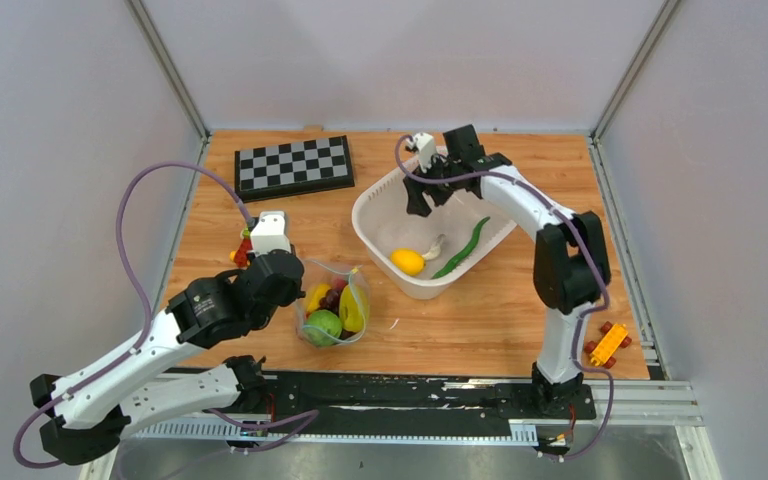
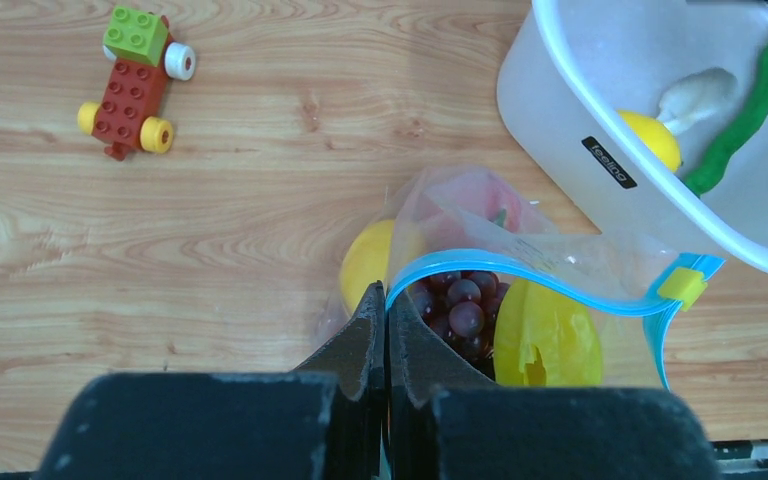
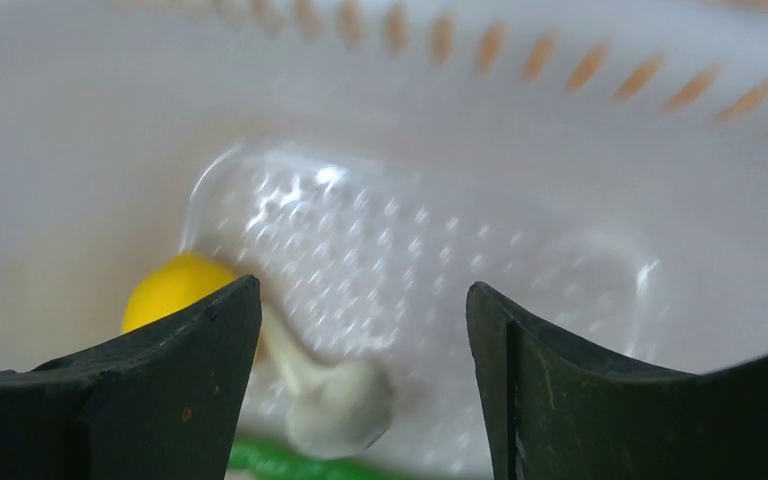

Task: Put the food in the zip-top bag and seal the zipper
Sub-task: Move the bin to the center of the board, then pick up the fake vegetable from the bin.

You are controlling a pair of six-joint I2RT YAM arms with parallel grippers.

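The clear zip-top bag [image 1: 332, 305] lies on the table in front of the left arm, mouth open. Its teal-blue zipper [image 2: 520, 268] carries a yellow slider [image 2: 682, 287]. Inside are purple grapes [image 2: 460, 305], a long yellow fruit, a lemon [image 2: 365, 262] and a green fruit [image 1: 322, 325]. My left gripper [image 2: 387, 300] is shut on the bag's zipper edge at its left end. My right gripper [image 3: 360, 290] is open and empty, hanging inside the white basket [image 1: 365, 200] above a lemon [image 1: 407, 261], a green chili [image 1: 463, 247] and a white piece [image 3: 340, 405].
A chessboard [image 1: 293, 165] lies at the back left. A red, yellow and green toy block car [image 2: 138, 80] sits left of the bag. Another toy block piece [image 1: 608, 343] lies at the right near the right arm's base. The basket stands close to the bag's right side.
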